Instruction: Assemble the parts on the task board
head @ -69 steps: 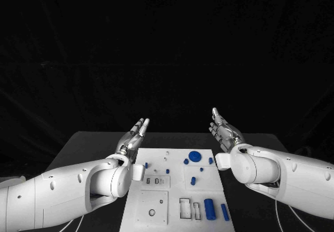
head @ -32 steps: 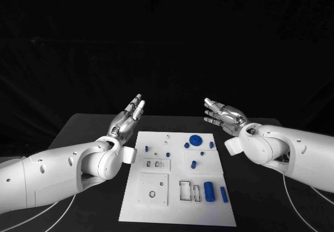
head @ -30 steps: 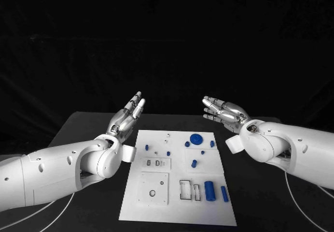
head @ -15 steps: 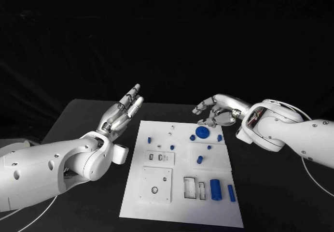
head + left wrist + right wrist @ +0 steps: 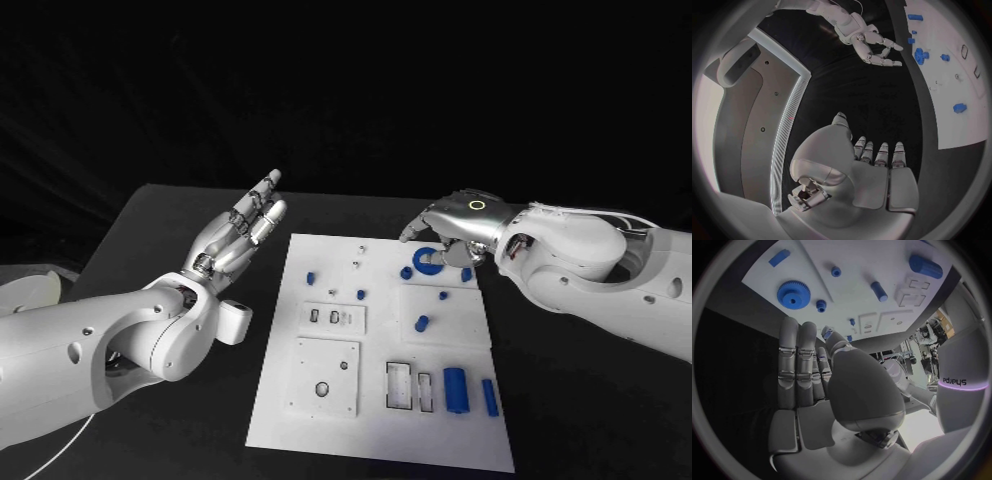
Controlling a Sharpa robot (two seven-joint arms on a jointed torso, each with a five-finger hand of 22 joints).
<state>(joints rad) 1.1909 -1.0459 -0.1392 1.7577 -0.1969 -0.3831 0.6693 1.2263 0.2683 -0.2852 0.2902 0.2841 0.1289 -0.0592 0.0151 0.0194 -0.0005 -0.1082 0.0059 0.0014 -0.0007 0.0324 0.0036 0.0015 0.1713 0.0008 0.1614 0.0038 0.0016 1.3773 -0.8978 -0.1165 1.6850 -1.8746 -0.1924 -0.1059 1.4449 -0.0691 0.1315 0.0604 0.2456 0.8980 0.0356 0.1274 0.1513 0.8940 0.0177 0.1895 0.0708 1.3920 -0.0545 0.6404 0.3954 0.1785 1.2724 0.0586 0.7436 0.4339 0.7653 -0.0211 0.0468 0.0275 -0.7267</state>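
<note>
From the head view, the left hand (image 5: 241, 228) is raised over the black table (image 5: 159, 230) just off the task board's (image 5: 325, 415) left edge, fingers straight and close together, pointing up and away, holding nothing. The right hand (image 5: 450, 235) reaches in over the board's far right corner, palm down and fingers loosely curled above the blue gear (image 5: 428, 261); whether it touches the gear I cannot tell. The task board lies in the middle of the table with its long axis running away from the robot. Near its close right corner a thick blue cylinder (image 5: 456, 389) and a thinner blue pin (image 5: 489, 397) lie side by side, both lengthwise along the board.

In the left wrist view, the left hand (image 5: 856, 172) is flat and empty, fingers extended side by side. Beyond it the right hand (image 5: 870, 46) hangs with fingers spread near the task board (image 5: 967, 110).

In the right wrist view, the right hand (image 5: 820, 385) has its fingers stretched together toward the task board (image 5: 873, 265), grasping nothing. The gear (image 5: 792, 293) lies flat just beyond the fingertips.
</note>
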